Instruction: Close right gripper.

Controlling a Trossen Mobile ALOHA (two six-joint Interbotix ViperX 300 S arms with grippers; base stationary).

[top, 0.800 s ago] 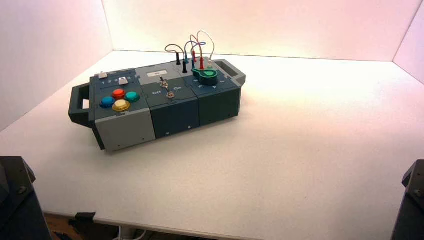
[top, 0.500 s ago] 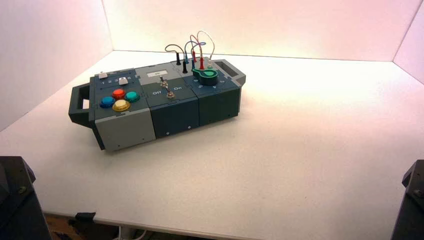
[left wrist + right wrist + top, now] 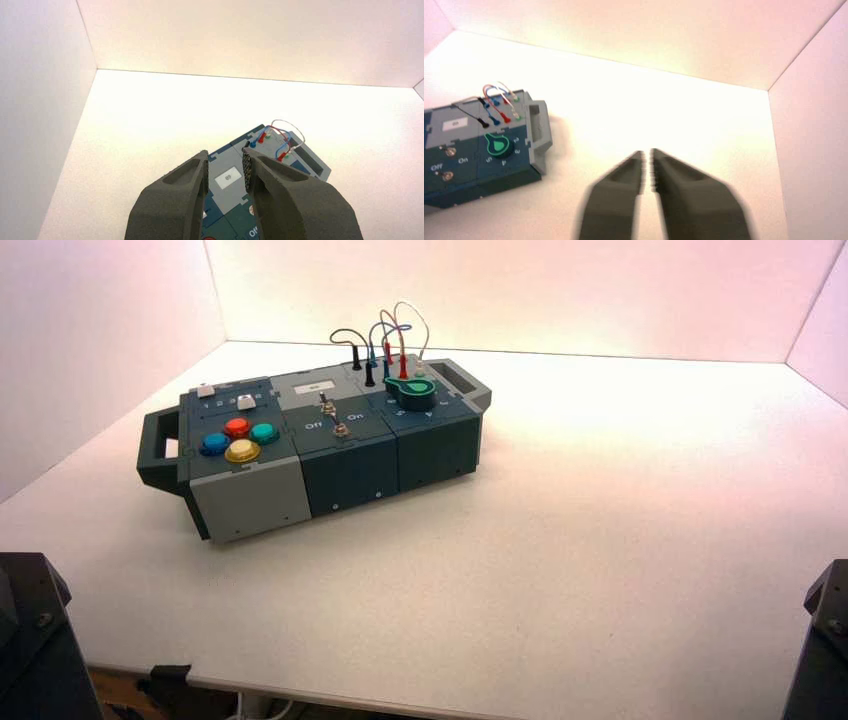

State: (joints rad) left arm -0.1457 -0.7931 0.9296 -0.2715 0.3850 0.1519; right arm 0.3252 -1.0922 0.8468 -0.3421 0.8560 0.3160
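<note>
Left gripper [image 3: 226, 172] hangs parked, fingers parted by a gap, above the box [image 3: 320, 440]. Right gripper [image 3: 647, 165] points at the back wall, fingers nearly touching on nothing; the box lies well left of it, with bare table [image 3: 664, 115] ahead.

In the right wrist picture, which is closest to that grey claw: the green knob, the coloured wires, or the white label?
From the right gripper, hanging over bare table beside the box:
1. Green pointer knob, on the box's near end section.
2. Coloured looping wires, behind the knob.
3. White rectangular label, on the middle section.

Right hand [image 3: 647, 167] hangs with fingers nearly touching, a slit between them; left hand [image 3: 225, 172] parked, fingers apart.
</note>
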